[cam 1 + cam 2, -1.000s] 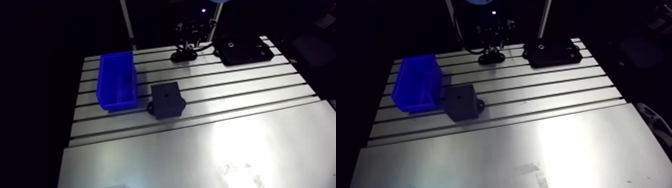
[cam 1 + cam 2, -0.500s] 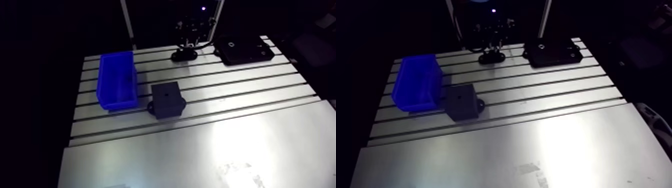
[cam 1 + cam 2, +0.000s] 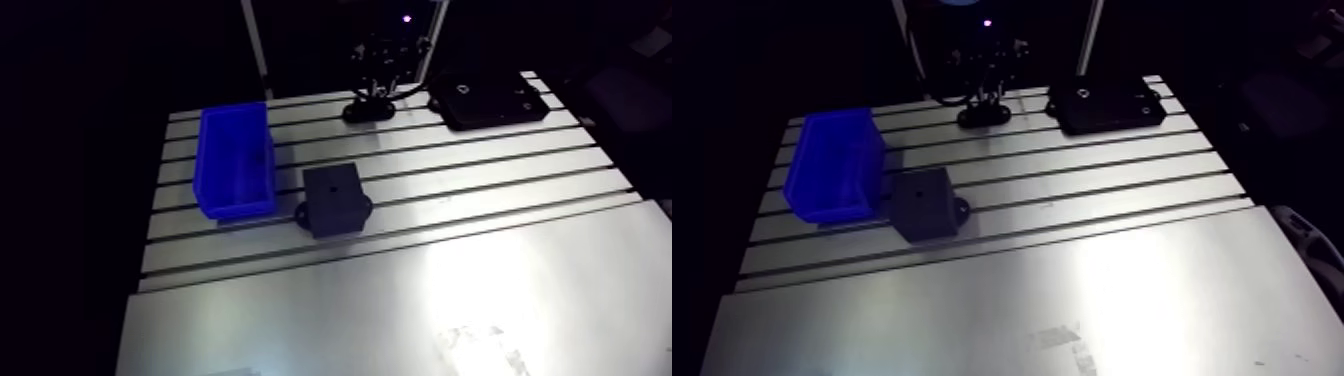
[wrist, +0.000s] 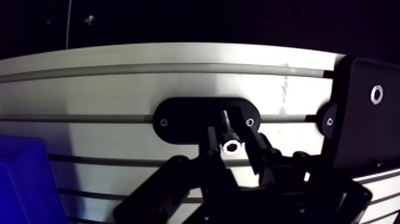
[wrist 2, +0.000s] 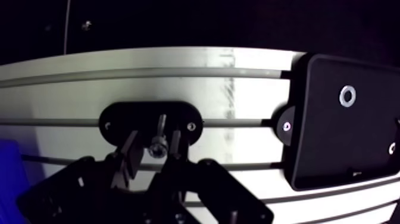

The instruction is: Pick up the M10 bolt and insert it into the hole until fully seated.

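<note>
Now, at the far left of the arm view: a blue bin, open on top, standing on the silver table. Has long dark slots running from side to side across the back part. Shines smooth and bright on the near part.

Next, just to the right of the bin: a dark block, set on the slots, with one small round hole in its top. Stands close beside the bin.

Then, further right and toward the back edge: a black oval plate, lying flat over one slot. Shows a tiny screw near each end in the wrist view.

Right above that plate: the gripper. Is open around the bolt, one of the fingers on each side of it. Has the bolt between the open fingers, not yet held, with its shiny round head up and its thin end pointing down at the middle of the plate. Cannot tell if the thin end touches the plate. The bolt is well apart from the block and its hole.

Last, at the far right of the back edge: a flat black box, lying near the oval plate, with a little shiny ring on top.
</note>
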